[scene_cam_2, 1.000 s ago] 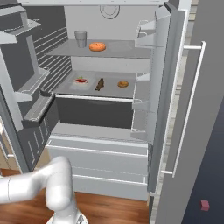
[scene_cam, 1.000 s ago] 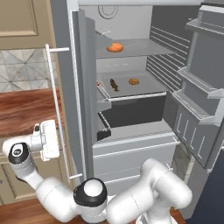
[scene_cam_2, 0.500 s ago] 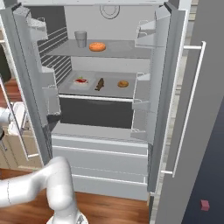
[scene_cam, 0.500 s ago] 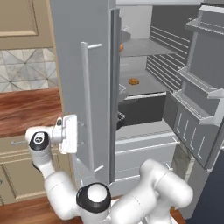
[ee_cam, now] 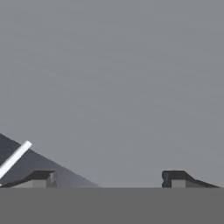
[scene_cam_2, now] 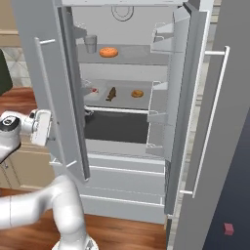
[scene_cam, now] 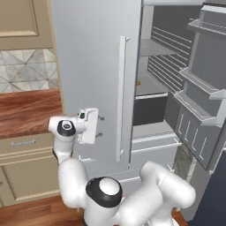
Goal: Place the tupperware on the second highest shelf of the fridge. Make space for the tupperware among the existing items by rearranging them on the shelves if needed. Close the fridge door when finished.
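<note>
With the translucent tupperware (scene_cam_2: 92,91) shelved, we press our open, empty gripper (scene_cam: 100,126) against the grey fridge door (scene_cam: 88,79) ahead, half-closed.

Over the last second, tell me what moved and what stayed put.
The fridge's left door has swung a long way toward shut, pushed by the gripper with its jaws open against the door's outer face; the arm followed it. Nothing was gripped or let go. The right door stays open, and the round food and cup sit as before.
</note>
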Robot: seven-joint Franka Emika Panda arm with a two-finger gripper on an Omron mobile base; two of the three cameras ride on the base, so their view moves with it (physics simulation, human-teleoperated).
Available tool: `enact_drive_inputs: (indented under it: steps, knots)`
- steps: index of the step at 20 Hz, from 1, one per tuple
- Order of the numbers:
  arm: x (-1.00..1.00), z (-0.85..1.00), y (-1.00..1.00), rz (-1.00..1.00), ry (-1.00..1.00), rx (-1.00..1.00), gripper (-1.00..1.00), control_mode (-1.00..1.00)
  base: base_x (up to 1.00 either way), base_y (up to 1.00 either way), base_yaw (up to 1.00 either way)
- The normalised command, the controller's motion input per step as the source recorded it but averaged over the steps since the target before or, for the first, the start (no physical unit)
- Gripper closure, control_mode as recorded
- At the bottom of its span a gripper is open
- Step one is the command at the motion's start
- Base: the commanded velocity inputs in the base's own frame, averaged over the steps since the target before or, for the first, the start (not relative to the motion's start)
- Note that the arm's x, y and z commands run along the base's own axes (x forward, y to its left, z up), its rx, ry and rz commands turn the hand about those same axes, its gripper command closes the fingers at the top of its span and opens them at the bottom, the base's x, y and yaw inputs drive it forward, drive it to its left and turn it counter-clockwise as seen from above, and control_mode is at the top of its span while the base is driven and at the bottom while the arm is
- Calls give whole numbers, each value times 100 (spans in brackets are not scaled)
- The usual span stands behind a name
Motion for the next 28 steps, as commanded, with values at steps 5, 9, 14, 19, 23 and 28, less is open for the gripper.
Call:
enact_drive_inputs:
  steps: [5, 9, 14, 19, 23, 28]
  knots:
    - [86, 0, -39, 34, -23, 12, -100, -100, 0, 0, 0]
    - [97, 0, -47, 53, -24, 13, -100, -100, 0, 0, 0]
    - [96, 0, -47, 61, -18, 13, -100, -100, 0, 0, 0]
    - [10, 1, -29, 69, -24, 7, -100, -100, 0, 0, 0]
    - [-87, 41, -9, 64, -31, 7, -100, -100, 0, 0, 0]
    - [-100, 77, -55, 17, -37, 28, -100, -100, 0, 0, 0]
